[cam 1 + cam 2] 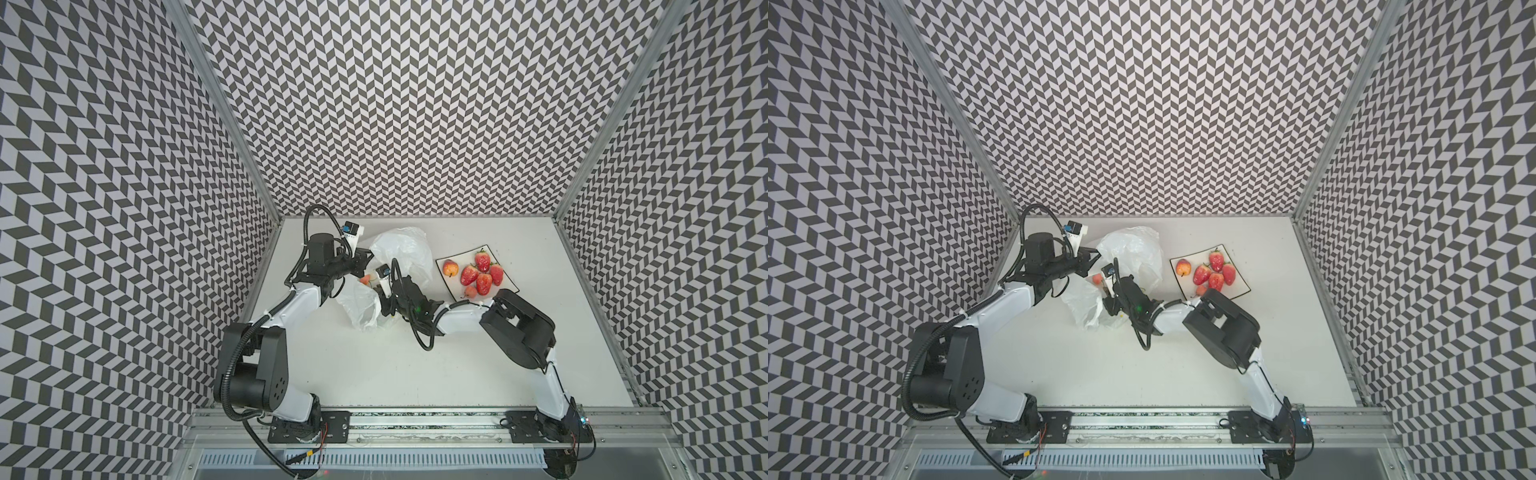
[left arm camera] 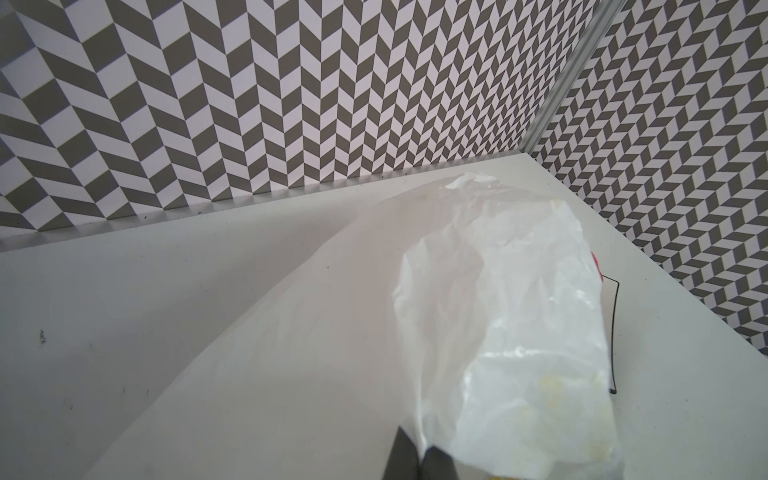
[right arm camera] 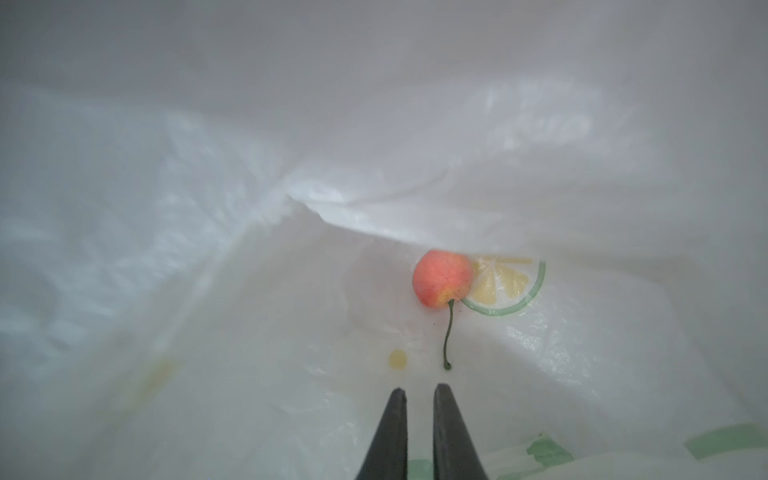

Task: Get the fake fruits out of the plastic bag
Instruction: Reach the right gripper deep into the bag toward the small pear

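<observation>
The crinkly white plastic bag (image 1: 405,253) sprawls crumpled before me, one red-orange stemmed fruit (image 3: 442,278) inside; four strawberries (image 1: 482,262), a peach (image 1: 450,268) and another small round fruit (image 1: 471,291) lie together on the plate (image 1: 464,257)

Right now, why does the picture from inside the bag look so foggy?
Right wrist view: the plastic bag sits close to the lens, so its upper folds blur milky, while the stemmed fruit and lemon print look sharp. Left wrist view: a shiny patch glares on the bag. Both top views: even light, only faint shadows.
</observation>
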`<state>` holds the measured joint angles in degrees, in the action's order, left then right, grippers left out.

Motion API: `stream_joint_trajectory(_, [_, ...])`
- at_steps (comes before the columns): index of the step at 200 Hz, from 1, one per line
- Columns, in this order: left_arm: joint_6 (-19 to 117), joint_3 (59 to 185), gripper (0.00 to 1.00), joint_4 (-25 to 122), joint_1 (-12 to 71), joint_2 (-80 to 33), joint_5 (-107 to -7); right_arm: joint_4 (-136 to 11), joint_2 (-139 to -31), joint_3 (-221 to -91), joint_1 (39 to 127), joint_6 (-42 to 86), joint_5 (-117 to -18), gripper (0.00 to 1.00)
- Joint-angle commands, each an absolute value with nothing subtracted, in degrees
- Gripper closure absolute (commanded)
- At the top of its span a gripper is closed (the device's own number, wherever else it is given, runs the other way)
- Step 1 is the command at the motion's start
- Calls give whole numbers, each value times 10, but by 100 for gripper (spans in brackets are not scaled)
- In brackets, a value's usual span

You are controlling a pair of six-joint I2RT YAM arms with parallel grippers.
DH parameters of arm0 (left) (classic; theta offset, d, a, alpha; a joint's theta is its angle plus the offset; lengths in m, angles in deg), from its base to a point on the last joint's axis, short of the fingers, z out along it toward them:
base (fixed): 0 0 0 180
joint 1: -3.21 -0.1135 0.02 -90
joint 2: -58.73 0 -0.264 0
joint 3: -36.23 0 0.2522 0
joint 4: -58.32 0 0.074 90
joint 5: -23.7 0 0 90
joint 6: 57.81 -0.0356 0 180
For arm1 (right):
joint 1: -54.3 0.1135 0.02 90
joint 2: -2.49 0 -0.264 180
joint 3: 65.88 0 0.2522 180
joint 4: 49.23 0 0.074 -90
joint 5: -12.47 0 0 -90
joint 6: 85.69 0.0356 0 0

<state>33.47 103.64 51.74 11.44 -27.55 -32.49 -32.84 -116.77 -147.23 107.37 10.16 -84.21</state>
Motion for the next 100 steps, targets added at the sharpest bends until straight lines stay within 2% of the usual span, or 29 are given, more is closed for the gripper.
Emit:
stream_joint_trajectory(1, [326,1049,100,508,115,-278,-327,-265,-1160,-1443,1074,110,-840,80])
stream_joint_trajectory(19, [349,1042,100,520,116,-268,-316,-232,-1178,-1455,1075,125,-846,56])
stream_joint_trajectory(31, [368,1044,100,524,121,-257,-307,-228,-1202,-1486,1073,147,-856,47])
stream_joint_trajectory(63, [396,1051,100,501,157,-202,-314,-213,-1246,-1546,1070,168,-884,36])
stream_joint_trajectory(100, [423,1017,100,464,210,-104,-382,-188,-1197,-1487,1070,158,-918,31])
